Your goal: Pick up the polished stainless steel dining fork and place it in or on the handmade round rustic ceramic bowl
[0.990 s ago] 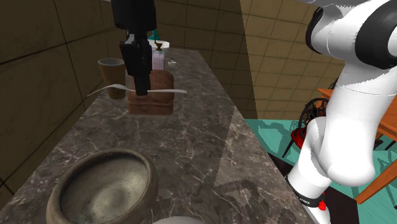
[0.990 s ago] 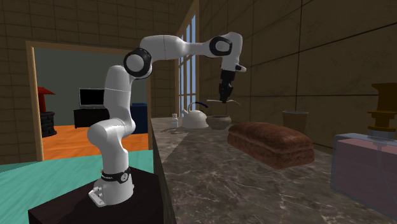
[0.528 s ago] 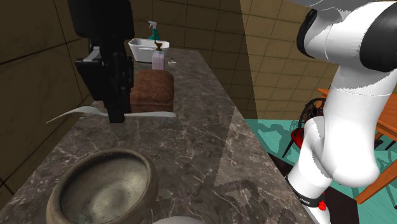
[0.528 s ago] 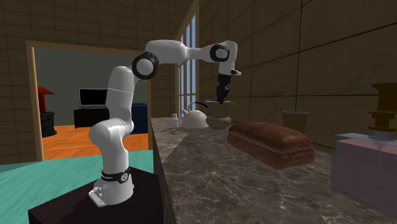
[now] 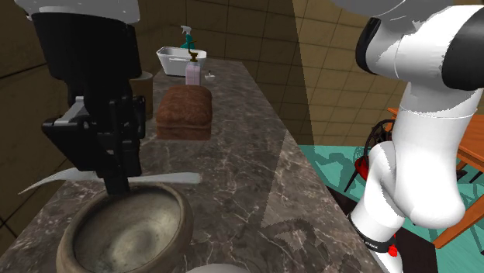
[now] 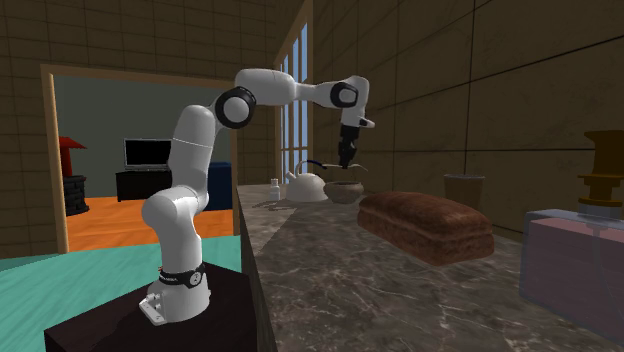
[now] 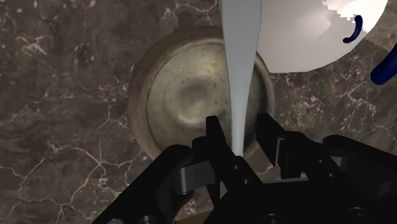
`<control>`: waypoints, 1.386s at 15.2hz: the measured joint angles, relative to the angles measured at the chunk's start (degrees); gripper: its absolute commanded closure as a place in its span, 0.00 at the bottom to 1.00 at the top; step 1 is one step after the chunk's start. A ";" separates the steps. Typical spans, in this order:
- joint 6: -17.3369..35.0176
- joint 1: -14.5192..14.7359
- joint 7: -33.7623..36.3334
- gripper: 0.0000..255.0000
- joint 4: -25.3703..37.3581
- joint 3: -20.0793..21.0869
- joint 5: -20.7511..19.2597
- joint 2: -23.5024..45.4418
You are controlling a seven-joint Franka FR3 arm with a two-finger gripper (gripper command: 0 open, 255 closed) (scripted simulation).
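gripper (image 5: 116, 184) moved over the bowl (image 5: 128, 236), fork (image 5: 169, 177) clasped crosswise

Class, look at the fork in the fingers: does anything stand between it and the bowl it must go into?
Nothing visible does. The fingers hold the fork just above the bowl, and the wrist view shows the bowl's bare inside below it. A white vessel stands beside the bowl, outside its rim.
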 measured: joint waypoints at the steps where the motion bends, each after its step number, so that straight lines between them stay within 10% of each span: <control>1: 0.82 -0.16 -0.26 1.00 -1.15 -0.05 0.13 -0.32; 12: 5.59 -0.58 -1.28 1.00 -6.93 -0.18 0.53 -1.32; 13: 5.60 -0.58 -1.28 0.00 -6.94 -0.18 0.53 -1.31; 21: 3.06 -0.46 -0.95 0.00 -3.52 -0.21 0.18 -0.45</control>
